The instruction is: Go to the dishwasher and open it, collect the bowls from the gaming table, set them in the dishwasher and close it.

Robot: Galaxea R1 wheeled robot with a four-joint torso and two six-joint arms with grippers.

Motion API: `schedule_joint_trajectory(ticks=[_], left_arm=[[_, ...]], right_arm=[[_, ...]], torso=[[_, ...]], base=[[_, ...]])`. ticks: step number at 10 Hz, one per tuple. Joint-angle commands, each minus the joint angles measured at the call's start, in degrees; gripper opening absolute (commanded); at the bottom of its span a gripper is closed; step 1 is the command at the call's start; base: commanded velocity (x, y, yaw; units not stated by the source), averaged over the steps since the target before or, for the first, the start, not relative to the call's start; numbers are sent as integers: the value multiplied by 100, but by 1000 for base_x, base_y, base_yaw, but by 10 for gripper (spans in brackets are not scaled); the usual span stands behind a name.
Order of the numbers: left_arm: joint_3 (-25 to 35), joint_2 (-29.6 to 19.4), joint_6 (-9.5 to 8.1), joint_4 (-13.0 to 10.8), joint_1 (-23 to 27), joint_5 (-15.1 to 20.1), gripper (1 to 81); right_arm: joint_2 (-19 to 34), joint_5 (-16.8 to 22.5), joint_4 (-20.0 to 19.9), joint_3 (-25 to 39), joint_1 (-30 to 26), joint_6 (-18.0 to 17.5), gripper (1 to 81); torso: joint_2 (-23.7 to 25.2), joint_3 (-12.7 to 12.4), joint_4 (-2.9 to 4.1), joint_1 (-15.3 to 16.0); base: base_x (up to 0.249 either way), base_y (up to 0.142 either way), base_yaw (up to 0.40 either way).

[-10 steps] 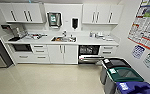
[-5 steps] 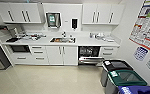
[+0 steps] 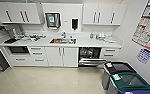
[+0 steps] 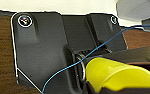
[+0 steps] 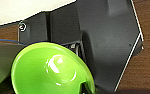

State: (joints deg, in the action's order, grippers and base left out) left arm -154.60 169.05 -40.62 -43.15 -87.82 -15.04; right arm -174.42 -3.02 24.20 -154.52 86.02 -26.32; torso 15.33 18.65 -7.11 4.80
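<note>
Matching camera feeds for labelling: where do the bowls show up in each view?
Head view: open stainless steel dishwasher under the counter, right of the steel sink.
Left wrist view: round yellow bowl, close up, before the robot's dark plate.
Right wrist view: glossy light green bowl, close up, before that arm's plate.
Shared landmark: thin blue cable, crossing both wrist views.

Head camera is looking forward and down from high up, well back from the kitchenette counter (image 3: 61,42). Both wrist cameras are sitting close behind their loads, a yellow bowl (image 4: 116,75) and a green bowl (image 5: 51,70), sharing a brown wood-grain surface.
</note>
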Motion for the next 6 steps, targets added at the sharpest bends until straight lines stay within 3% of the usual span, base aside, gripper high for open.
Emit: schedule_joint_trajectory(ticks=[1, 6], left_arm=[[0, -28, -7, -44, 120, 177, 10], [9, -28, -7, -53, 111, 177, 10]], right_arm=[[-16, 285, 15, 28, -194, 13, 10], [-16, 285, 24, 28, -186, 13, 10]], torso=[[0, 0, 0, 0], [2, -2, 0, -5]], base=[[134, 0, 0], [134, 0, 0]])
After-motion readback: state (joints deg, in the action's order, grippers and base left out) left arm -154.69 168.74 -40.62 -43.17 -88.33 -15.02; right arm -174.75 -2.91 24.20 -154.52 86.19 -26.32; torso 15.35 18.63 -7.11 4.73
